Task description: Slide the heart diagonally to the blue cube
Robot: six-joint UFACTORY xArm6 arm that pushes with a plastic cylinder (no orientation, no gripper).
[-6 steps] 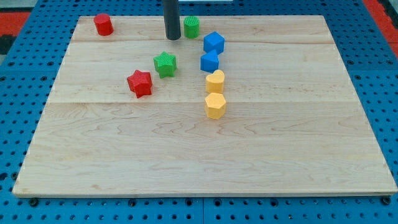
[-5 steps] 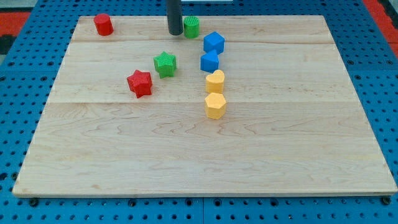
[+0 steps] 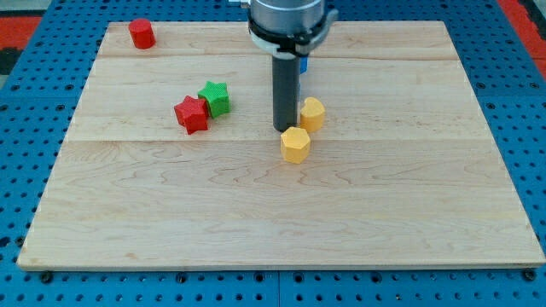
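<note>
The yellow heart (image 3: 313,113) lies near the board's middle. My tip (image 3: 284,129) stands just left of it, close to its left side, and just above the yellow hexagon (image 3: 295,145). Only a sliver of blue (image 3: 303,64) shows behind the rod and arm head, above the heart; I cannot tell which blue block it is. The rest of the blue blocks is hidden by the arm.
A green star (image 3: 214,98) touches a red star (image 3: 191,114) left of the rod. A red cylinder (image 3: 141,33) stands at the top left of the wooden board (image 3: 273,213). The arm head covers the top middle.
The rod moved from the top edge down to the middle. The yellow heart shifted right. The green star slid down-left against the red star. The blue blocks and green cylinder are now covered.
</note>
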